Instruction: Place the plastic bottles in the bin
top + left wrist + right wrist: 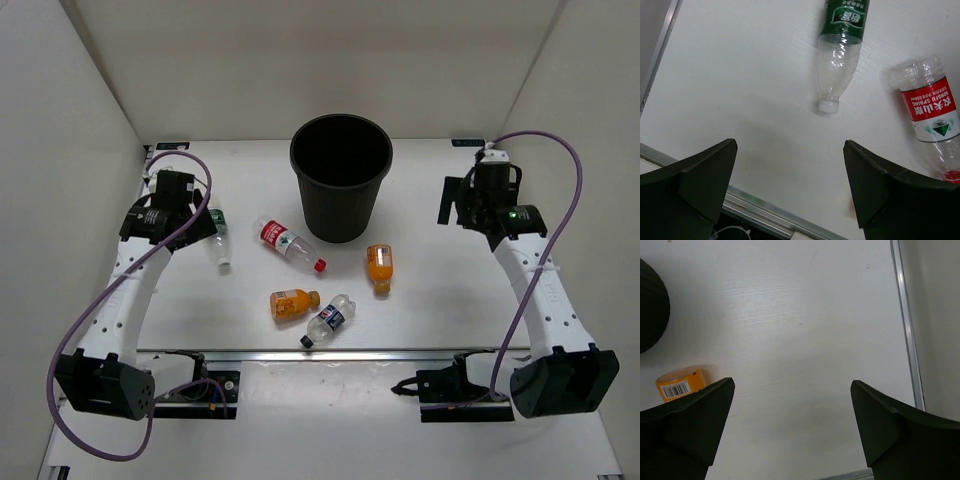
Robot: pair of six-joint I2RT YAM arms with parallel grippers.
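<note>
Bottles (285, 240) lying scattered on counter (450, 300), all five outside bin (340, 205).
Hanging both grippers wide open, empty, ready for grabbing: left gripper (790, 145) by green bottle (840, 50), right gripper (792, 384) near bin.

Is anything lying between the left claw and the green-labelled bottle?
Nothing. In the left wrist view, only bare table lies between the open left gripper and the green-label bottle, whose cap points toward it.
</note>
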